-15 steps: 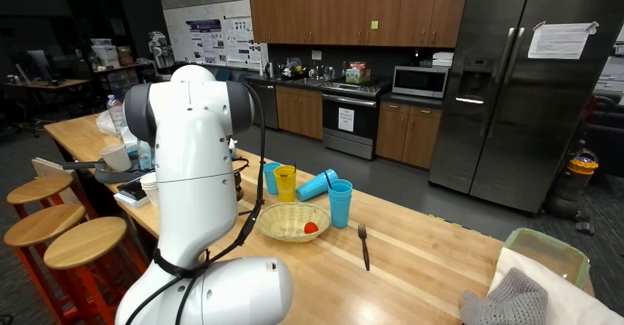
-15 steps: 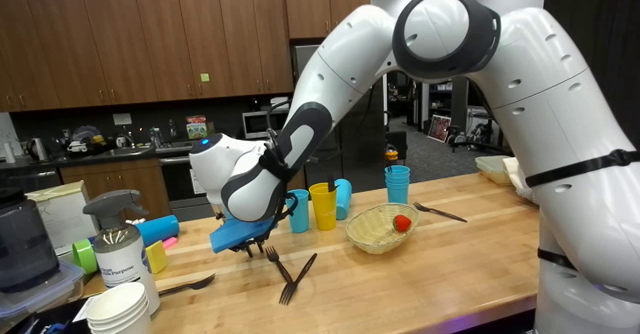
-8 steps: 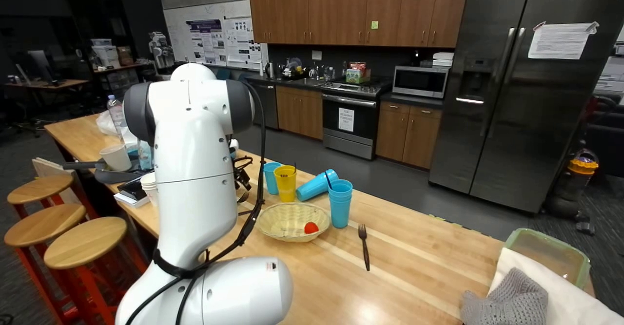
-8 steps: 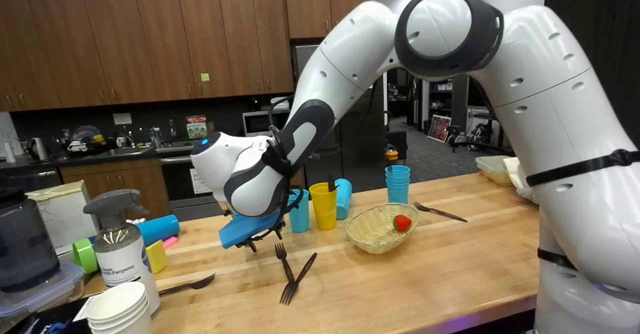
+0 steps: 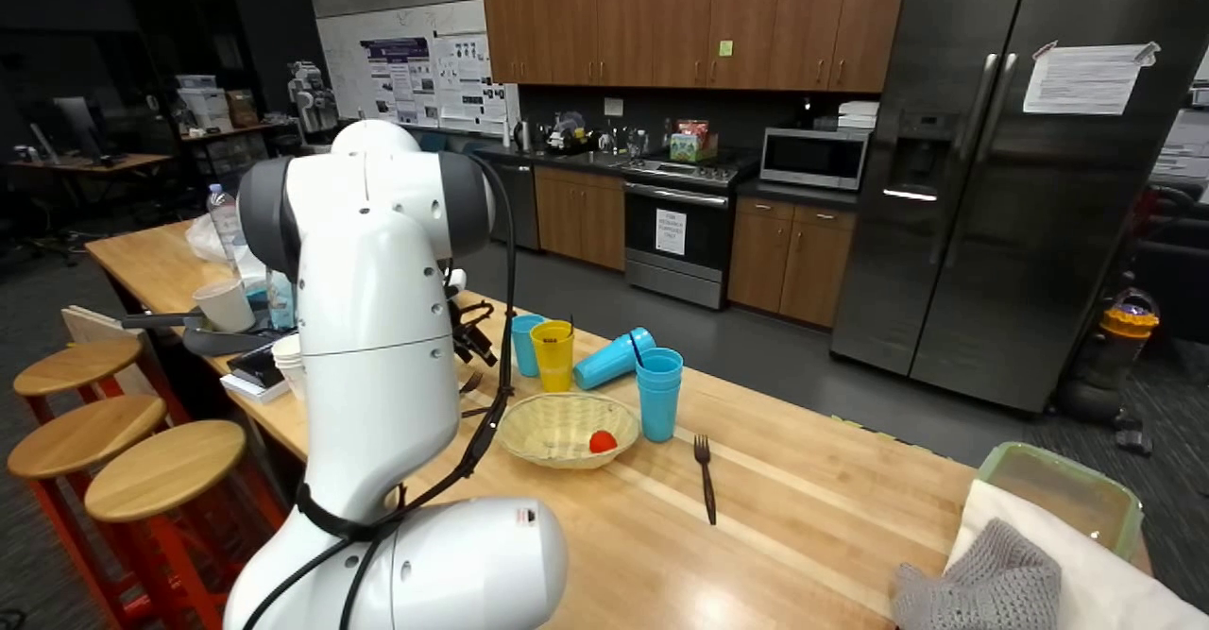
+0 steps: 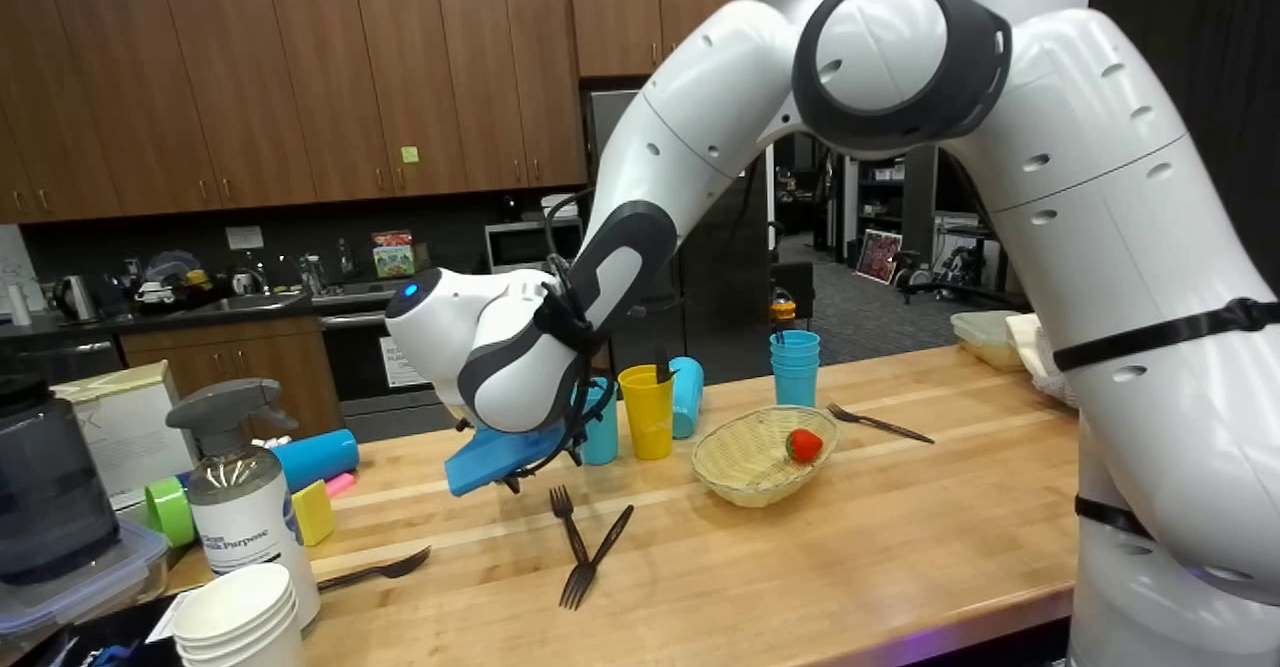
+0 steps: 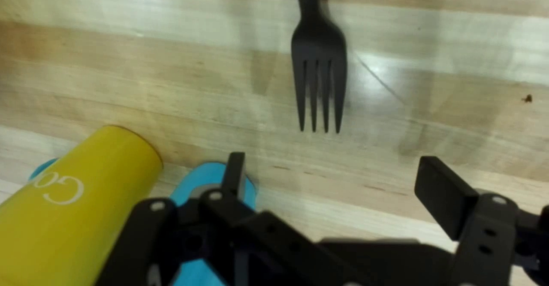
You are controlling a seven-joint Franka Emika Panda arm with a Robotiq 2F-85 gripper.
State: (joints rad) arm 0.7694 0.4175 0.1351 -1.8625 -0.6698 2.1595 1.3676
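While the black two-fingered claw (image 7: 330,166) stands with its fingers spread well apart and nothing between them, a slim black plastic fork (image 7: 319,41) lies flat on the pale wooden table (image 7: 193,84) just ahead, tines pointing toward the claw. A second black plastic fork (image 6: 602,549) lies at its handle end; whether the two touch cannot be told.

The nearer fork should be light and fairly stiff, its thin tines easily bent or snapped. Its smooth surface may slip, and it sits so low that fingertips would have to come close to the wood; the middle of the handle, pinched across its width, looks the safest hold.

One finger overlaps an upright bright blue plastic cup (image 7: 206,172) in the wrist view, contact unclear. Beside that cup, an upright yellow plastic cup (image 6: 648,422) holds a dark utensil (image 6: 663,371) of uncertain kind, and a blue plastic cup on its side (image 6: 687,397) lies next to it. A stack of blue plastic cups (image 5: 658,408) seems to hold another dark stick (image 5: 637,350). A shallow woven straw basket (image 6: 740,452) contains a red strawberry (image 6: 803,445).
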